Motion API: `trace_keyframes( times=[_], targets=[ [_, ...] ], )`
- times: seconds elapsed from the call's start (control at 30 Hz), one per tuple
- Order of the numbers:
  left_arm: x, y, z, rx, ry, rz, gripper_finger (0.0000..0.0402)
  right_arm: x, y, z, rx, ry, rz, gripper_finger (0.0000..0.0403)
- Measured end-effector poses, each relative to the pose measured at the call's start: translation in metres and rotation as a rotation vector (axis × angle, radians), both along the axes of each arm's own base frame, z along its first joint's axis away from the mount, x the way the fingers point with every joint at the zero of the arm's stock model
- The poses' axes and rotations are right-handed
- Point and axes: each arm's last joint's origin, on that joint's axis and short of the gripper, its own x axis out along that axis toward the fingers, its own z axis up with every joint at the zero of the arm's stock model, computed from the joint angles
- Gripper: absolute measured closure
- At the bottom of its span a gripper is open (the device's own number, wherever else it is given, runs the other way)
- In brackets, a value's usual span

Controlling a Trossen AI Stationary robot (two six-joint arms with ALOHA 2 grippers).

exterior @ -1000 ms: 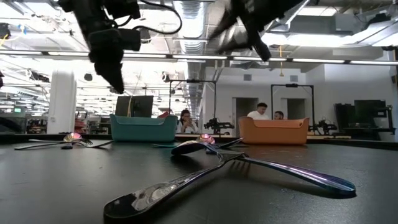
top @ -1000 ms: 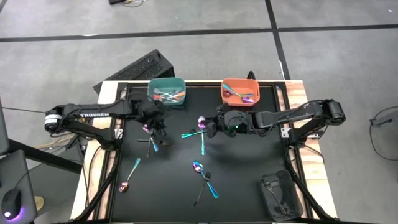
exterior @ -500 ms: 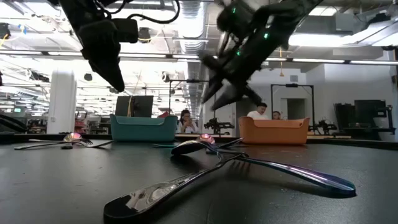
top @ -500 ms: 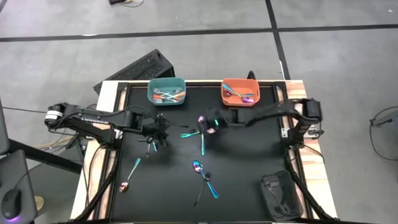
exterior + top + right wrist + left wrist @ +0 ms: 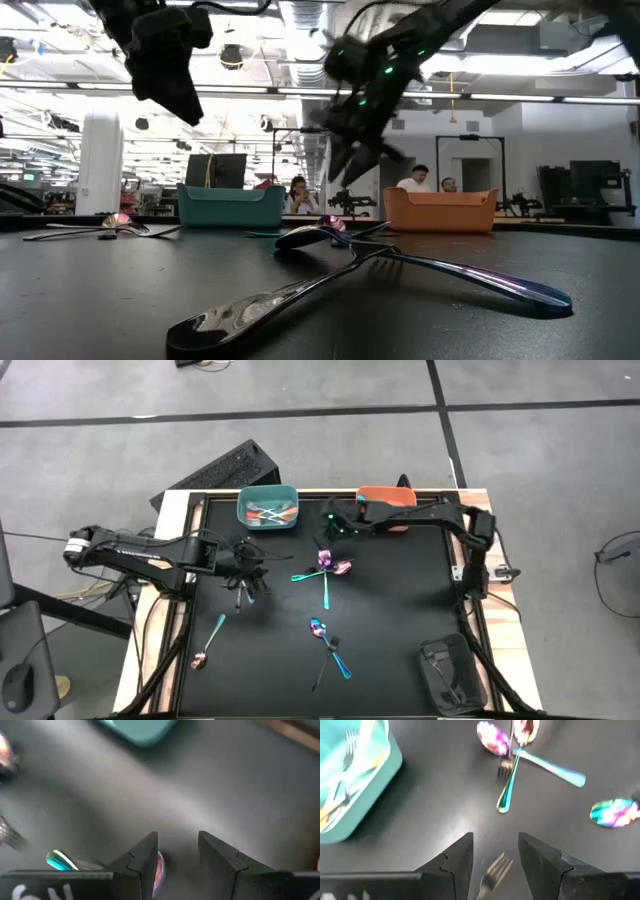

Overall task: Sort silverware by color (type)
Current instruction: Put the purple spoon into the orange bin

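Note:
Silverware lies scattered on the black table: a crossed teal fork and spoons (image 5: 325,572) mid-table, a crossed pair (image 5: 328,645) nearer, a spoon (image 5: 207,644) near left, and a fork (image 5: 494,869) under my left gripper. My left gripper (image 5: 245,568) hangs open above that fork, whose head shows between the fingers in the left wrist view. My right gripper (image 5: 333,527) is open in the air between the teal bin (image 5: 268,507) and the orange bin (image 5: 392,495). A pink spoon bowl (image 5: 159,868) shows below it on the table.
Both bins stand at the table's far edge and hold cutlery; my right arm crosses over the orange bin. In the low view a crossed fork and spoon (image 5: 372,272) lie close to the camera. People sit in the room beyond the table. Bare table lies just to the right of the crossed silverware.
My right gripper has swung from above the crossed spoons mid-table toward the far edge, ending between the two bins, its arm stretched along that edge. My left gripper has drifted slightly toward the near edge and risen a little. Both have stayed open.

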Motion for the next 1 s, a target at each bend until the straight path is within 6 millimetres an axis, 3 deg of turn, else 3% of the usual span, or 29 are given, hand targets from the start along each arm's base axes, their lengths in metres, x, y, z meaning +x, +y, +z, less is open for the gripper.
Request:
trace_keyframes(
  times=[0.13,0.47,0.67,1.0],
  targets=[
    [-0.004,0.002,0.007,0.019,-0.047,0.024,0.0258,0.010,-0.007,-0.008,0.061,0.042,0.027,0.0243],
    [-0.012,0.003,0.016,0.038,-0.112,0.054,0.0258,0.012,0.001,-0.009,0.095,0.054,0.106,0.0243],
    [-0.011,0.004,0.018,0.065,-0.126,0.055,0.0258,0.016,0.006,-0.032,0.170,0.107,0.163,0.0243],
    [-0.010,0.004,0.018,0.074,-0.132,0.062,0.0258,0.023,0.011,-0.052,0.197,0.137,0.203,0.0243]
  ],
)
